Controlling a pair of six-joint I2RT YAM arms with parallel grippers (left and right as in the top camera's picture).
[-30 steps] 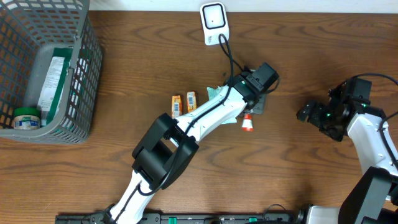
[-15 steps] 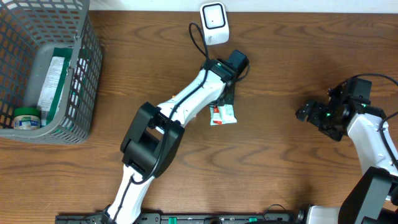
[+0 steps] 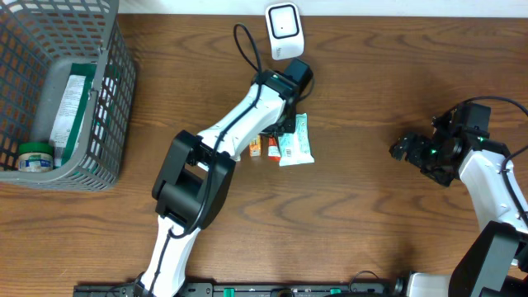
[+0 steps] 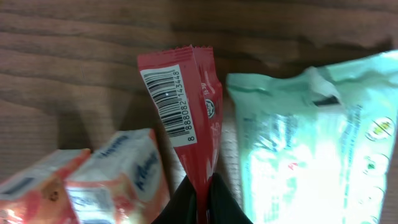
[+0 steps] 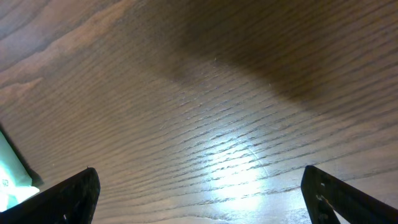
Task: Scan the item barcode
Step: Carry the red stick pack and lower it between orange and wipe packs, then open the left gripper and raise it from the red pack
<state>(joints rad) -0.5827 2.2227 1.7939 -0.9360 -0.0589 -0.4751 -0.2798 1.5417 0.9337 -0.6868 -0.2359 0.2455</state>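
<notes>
Red crimped sachet with white barcode label in left pincer

a mock shop checkout: grey plastic basket of goods, white barcode scanner, snack packets on a wooden surface.

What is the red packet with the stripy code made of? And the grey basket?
Red packet: looks like thin plastic film, slightly shiny, with a crimped zigzag top edge and soft creases.
Grey basket: probably hard plastic with a dull finish, shaped as an open grid.
</notes>
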